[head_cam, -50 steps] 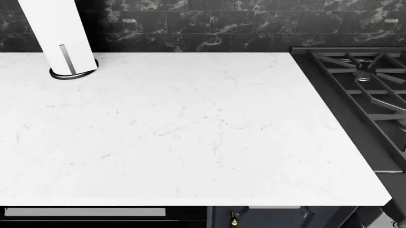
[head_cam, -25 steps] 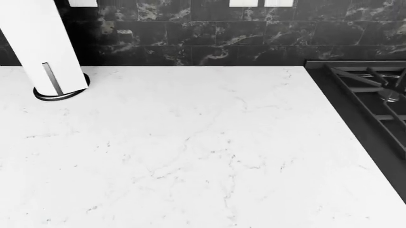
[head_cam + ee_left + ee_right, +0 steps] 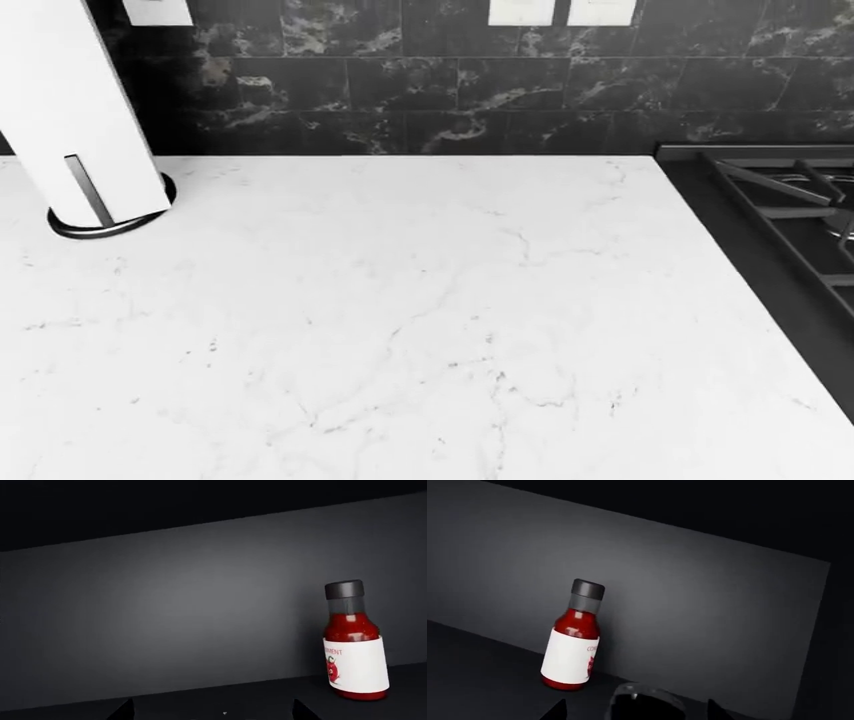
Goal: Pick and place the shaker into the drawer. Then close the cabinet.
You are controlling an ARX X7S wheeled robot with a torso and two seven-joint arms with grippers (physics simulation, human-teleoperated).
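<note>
Showing near: white marble counter (image 3: pixel 400 330), bare across the head view.
Far left: paper towel roll (image 3: pixel 67 110) upright in a ring base.
Far right: stove grate (image 3: pixel 787 200).
Back: dark tile wall (image 3: pixel 441 90).
Wrist views: sauce bottle (image 3: pixel 353 642) upright against a dark panel (image 3: pixel 167 610).
Right wrist: clear rim at the edge, possibly the shaker (image 3: pixel 647 702); can't confirm.
Grippers: only dark tips visible, spread or pinched can't tell.

From above, the head camera looks down on the white counter (image 3: pixel 427 330), while both wrist cameras sit low and close inside a dark compartment, sharing the red sauce bottle (image 3: pixel 353 642) (image 3: pixel 574 636).
</note>
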